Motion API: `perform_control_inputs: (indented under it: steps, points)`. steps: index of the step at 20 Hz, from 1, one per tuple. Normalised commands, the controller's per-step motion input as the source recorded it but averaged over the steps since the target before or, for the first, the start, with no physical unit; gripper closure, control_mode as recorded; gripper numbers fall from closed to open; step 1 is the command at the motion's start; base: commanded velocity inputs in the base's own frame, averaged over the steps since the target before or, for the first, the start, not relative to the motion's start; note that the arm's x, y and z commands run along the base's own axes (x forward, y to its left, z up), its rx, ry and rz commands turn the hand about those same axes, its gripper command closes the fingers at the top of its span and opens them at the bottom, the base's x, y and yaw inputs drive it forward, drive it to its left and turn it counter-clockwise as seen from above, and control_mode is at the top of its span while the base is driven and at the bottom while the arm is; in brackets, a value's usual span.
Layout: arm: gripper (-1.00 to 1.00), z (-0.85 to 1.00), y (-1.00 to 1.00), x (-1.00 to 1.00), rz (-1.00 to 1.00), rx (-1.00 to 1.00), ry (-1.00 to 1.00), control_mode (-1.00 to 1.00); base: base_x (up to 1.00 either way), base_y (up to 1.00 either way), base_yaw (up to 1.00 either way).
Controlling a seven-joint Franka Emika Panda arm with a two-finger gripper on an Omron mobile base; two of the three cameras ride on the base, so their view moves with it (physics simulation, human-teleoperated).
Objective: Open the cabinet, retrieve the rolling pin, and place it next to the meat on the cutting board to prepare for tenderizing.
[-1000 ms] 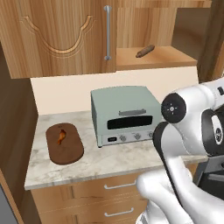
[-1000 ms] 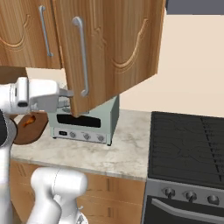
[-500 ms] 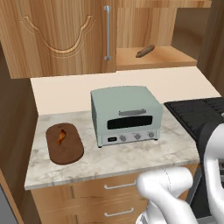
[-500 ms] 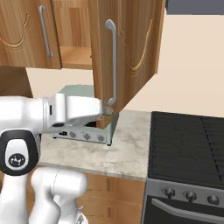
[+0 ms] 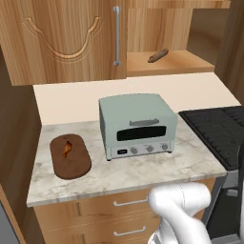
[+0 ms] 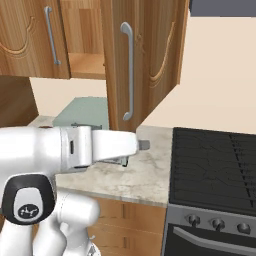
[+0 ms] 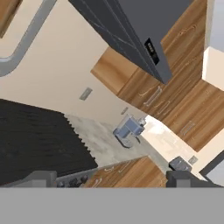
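Observation:
The cabinet's (image 5: pixel 71 38) left door is shut. Its right door (image 6: pixel 145 60) hangs swung out wide, silver bar handle (image 6: pixel 129 75) facing the right base view. On the bared shelf (image 5: pixel 176 62) lies the rolling pin (image 5: pixel 158 55), a slim dark rod. At the counter's left end the oval cutting board (image 5: pixel 70 156) carries the meat (image 5: pixel 66 148), a thin orange strip. My gripper (image 7: pixel 113 179) is open with nothing between its fingertips (image 7: pixel 41 177), and it faces along the stove side of the kitchen. My arm (image 6: pixel 100 145) reaches across below the open door.
A pale green toaster oven (image 5: pixel 138 125) stands mid-counter under the shelf. The black stove (image 5: pixel 217 133) adjoins the counter on the right, under a dark range hood (image 7: pixel 127 30). Drawers (image 5: pixel 124 205) run beneath the marble counter (image 5: pixel 124 171). Bare counter lies in front of the toaster oven.
The right cabinet door has swung wider open. My arm has swept rightward, leaving most of the left base view and stretching across the right base view. The gripper stayed open.

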Motion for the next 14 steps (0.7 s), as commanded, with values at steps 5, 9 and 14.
perform_control_inputs:
  steps: [5,9,14]
  points:
    - [-1.0,-0.03,0.36,-0.94,0.0,0.0,-0.09,-1.0,0.0,0.0,0.0]
    - [-1.0,0.0,0.71,-0.44,-0.01,0.0,-0.01,-1.0,0.0,0.0,0.0]
    - [-1.0,0.0,0.89,-0.03,0.0,0.0,-0.01,-1.0,0.0,0.0,0.0]
